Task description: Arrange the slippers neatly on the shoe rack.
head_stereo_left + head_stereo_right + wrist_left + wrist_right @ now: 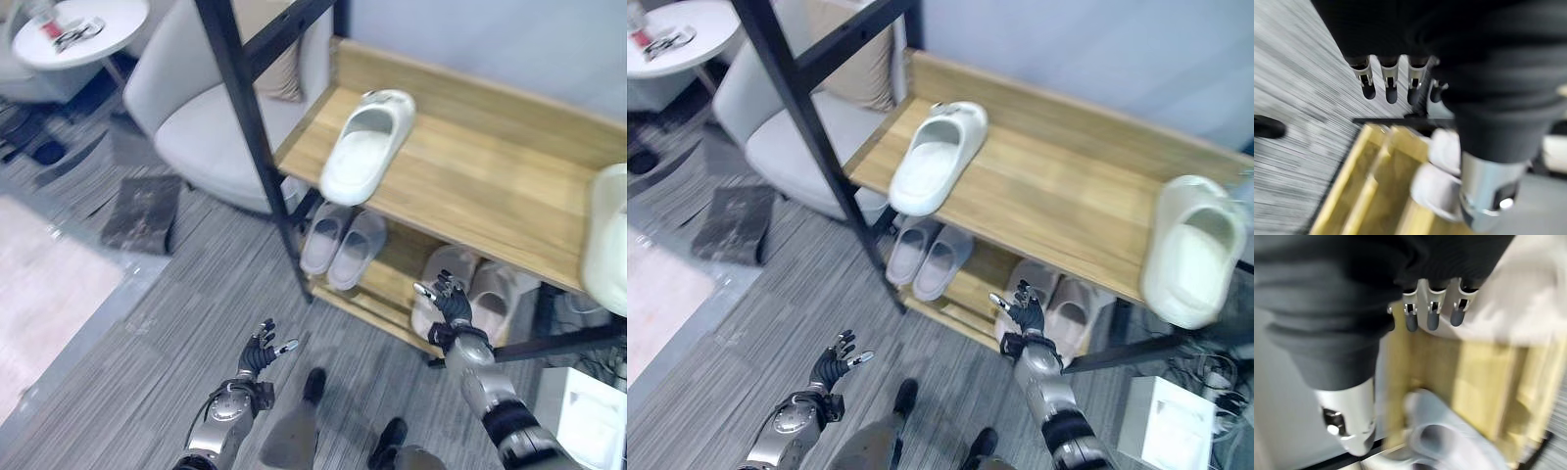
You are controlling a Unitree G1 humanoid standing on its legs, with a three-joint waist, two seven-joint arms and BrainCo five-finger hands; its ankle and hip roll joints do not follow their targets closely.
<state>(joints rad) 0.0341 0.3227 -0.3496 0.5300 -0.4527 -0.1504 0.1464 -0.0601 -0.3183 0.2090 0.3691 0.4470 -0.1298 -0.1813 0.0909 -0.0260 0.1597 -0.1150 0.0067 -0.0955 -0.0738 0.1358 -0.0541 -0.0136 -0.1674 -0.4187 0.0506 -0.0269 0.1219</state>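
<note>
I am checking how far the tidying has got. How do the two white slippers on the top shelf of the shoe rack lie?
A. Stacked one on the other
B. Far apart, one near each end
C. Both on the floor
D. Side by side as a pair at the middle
B: one white slipper lies near the top shelf's left end, the other white slipper overhangs its right end, bare wood between them.

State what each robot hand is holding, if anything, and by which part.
Nothing is held. The left hand and the right hand are both open and empty, in front of the shoe rack.
</note>
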